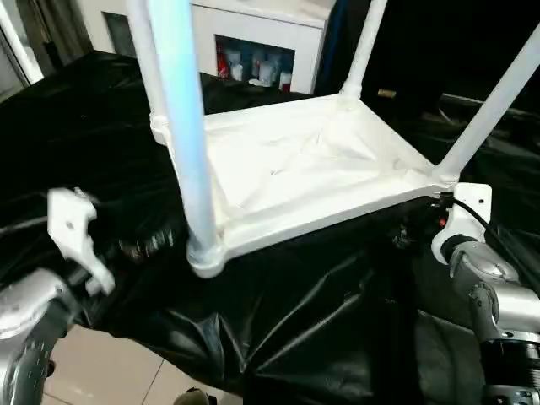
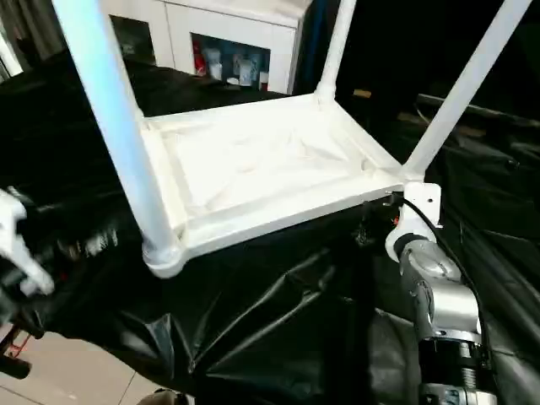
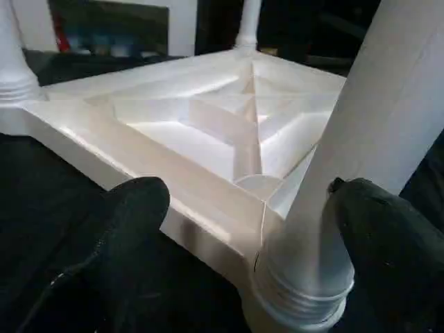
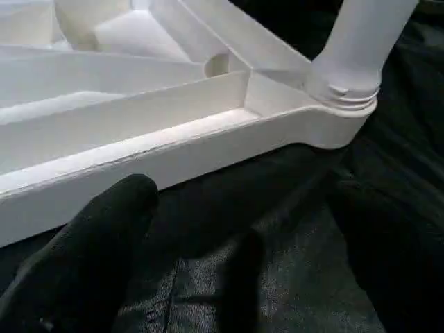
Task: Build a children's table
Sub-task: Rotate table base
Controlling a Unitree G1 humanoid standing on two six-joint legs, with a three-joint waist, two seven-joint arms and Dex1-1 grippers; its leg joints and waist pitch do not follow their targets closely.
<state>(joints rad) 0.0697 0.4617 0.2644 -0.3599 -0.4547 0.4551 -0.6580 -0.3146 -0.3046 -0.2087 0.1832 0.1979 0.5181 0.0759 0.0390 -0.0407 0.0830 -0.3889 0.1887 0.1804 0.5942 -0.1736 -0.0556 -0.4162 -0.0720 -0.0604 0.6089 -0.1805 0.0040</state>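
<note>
Children's table (image 1: 295,169) lies upside down on the black-draped worktop (image 1: 321,321), ribbed underside up, all four legs standing in the corner sockets and pointing up, out of the top of the head views. So the build looks close to done; likely what's left is checking seating or flipping it over.

Key relation: near-left leg (image 1: 190,126) rises from the corner socket (image 1: 205,256) closest to the robot. The left tool (image 3: 236,229) faces that corner: in the left wrist view one black finger (image 3: 135,208) sits off to the side of the rim, the other finger (image 3: 374,236) just beside the leg base, gap wide, nothing clamped. Leg axis runs upright, roughly across the finger gap. Left arm is the nearer one for this leg.

Right tool (image 4: 243,263) is spread wide too, empty, sitting low in front of the long rim near the right-front corner socket (image 4: 340,114); the tabletop edge lies just beyond its finger (image 4: 97,243), not touching as far as I can tell.

Hard to tell: leg tops cut off, how far each leg is pressed home not readable, right tool's second finger lost against the dark cloth. White cabinet (image 1: 253,38) behind, well apart.
</note>
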